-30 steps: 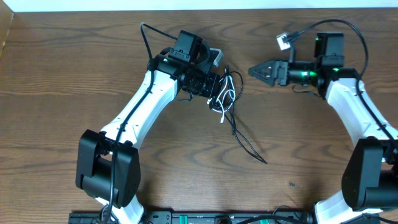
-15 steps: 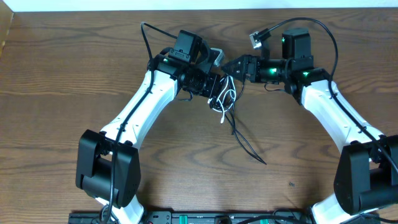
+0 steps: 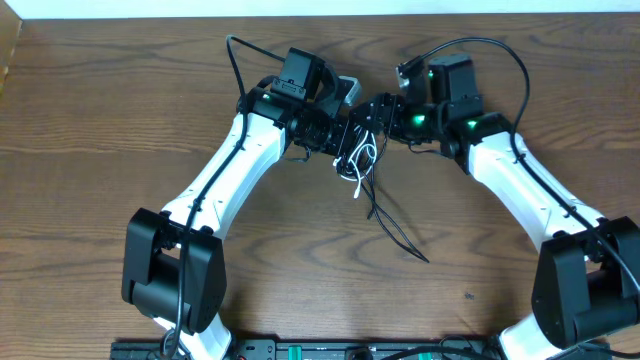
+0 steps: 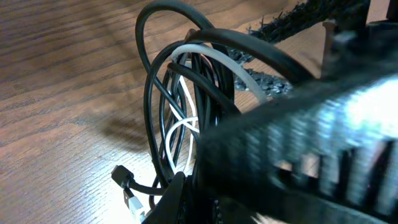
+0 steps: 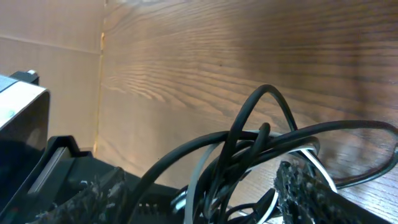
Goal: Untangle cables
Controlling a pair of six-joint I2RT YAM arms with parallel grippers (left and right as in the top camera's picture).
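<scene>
The cables (image 3: 362, 160) are a loose knot of black cords and one white cord, hanging at the tip of my left gripper (image 3: 345, 135), which is shut on them. One black tail (image 3: 405, 240) trails toward the front of the table. In the left wrist view the loops (image 4: 180, 93) rise above my left gripper (image 4: 186, 199), and a small plug (image 4: 127, 186) hangs above the wood. My right gripper (image 3: 366, 112) reaches in from the right, open. In its wrist view the bundle (image 5: 249, 149) sits between the two spread, rough fingers (image 5: 308, 186) of the right gripper (image 5: 199, 186).
Both arms meet at the back middle of the brown wooden table (image 3: 100, 150). Thick black robot wires (image 3: 235, 60) arch over the right arm (image 3: 500, 50) and the left arm. A black bar (image 3: 300, 351) runs along the front edge. The table's back edge (image 3: 150, 16) is close behind.
The right arm has swung left from the back right until its open jaws straddle the bundle. The left arm and the cables in it have stayed put.
</scene>
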